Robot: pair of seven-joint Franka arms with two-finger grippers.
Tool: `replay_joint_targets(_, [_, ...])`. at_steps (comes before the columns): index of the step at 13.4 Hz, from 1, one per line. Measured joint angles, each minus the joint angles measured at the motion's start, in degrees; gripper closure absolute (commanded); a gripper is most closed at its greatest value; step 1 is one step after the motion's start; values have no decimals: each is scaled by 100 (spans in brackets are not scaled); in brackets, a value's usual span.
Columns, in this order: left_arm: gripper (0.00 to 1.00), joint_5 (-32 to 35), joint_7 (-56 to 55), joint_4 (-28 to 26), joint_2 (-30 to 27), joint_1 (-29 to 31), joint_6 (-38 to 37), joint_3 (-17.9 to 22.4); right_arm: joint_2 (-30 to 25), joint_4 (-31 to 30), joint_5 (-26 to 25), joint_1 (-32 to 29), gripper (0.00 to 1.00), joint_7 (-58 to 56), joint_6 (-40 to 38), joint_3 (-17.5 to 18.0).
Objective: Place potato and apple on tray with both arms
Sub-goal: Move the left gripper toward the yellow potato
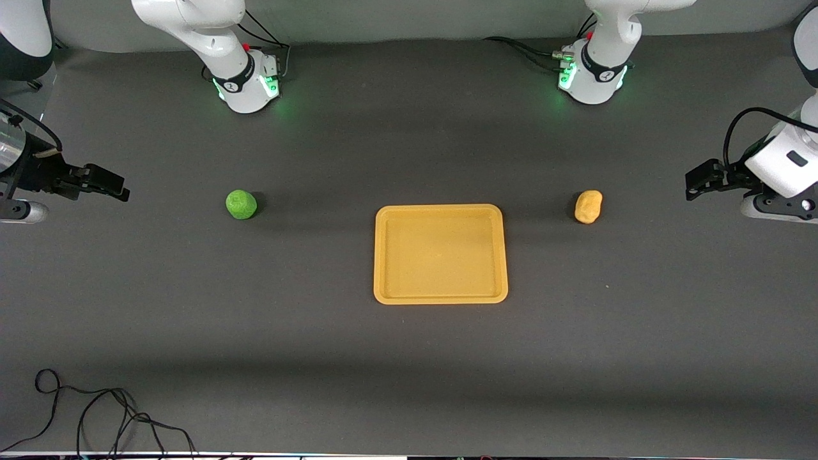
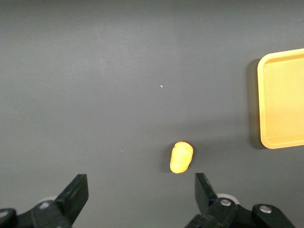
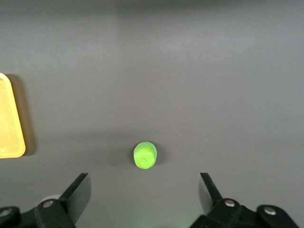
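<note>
The yellow-orange tray (image 1: 441, 209) lies in the middle of the dark table with nothing on it. The green apple (image 1: 241, 204) sits on the table toward the right arm's end of the tray. The orange-yellow potato (image 1: 588, 206) sits toward the left arm's end. My right gripper (image 1: 117, 188) hangs open and empty over the table's end, well apart from the apple. My left gripper (image 1: 694, 181) hangs open and empty over the table past the potato. The left wrist view shows the potato (image 2: 181, 157) and the tray (image 2: 261, 95) beyond its open gripper (image 2: 141, 190). The right wrist view shows the apple (image 3: 145, 155) and a tray corner (image 3: 10, 153) beyond its open gripper (image 3: 144, 190).
The two arm bases (image 1: 250, 86) (image 1: 593, 78) glow green along the table edge farthest from the front camera. Loose black cables (image 1: 96, 409) lie at the near corner toward the right arm's end.
</note>
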Motion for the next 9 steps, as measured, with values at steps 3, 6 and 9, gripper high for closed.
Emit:
replay_joint_targets(3, [0, -23, 0, 0, 42, 0, 0, 4, 0, 7, 18, 0, 0, 0, 0, -1])
replay_joint_targets(6, [1, -27, 0, -30, 94, 0, -16, 8, 0, 16, 22, 0, 0, 0, 0, -1])
replay_joint_targets(9, [3, -40, 0, -656, 97, -16, 124, -15, 5, 17, 24, 0, 0, 0, -2, -1])
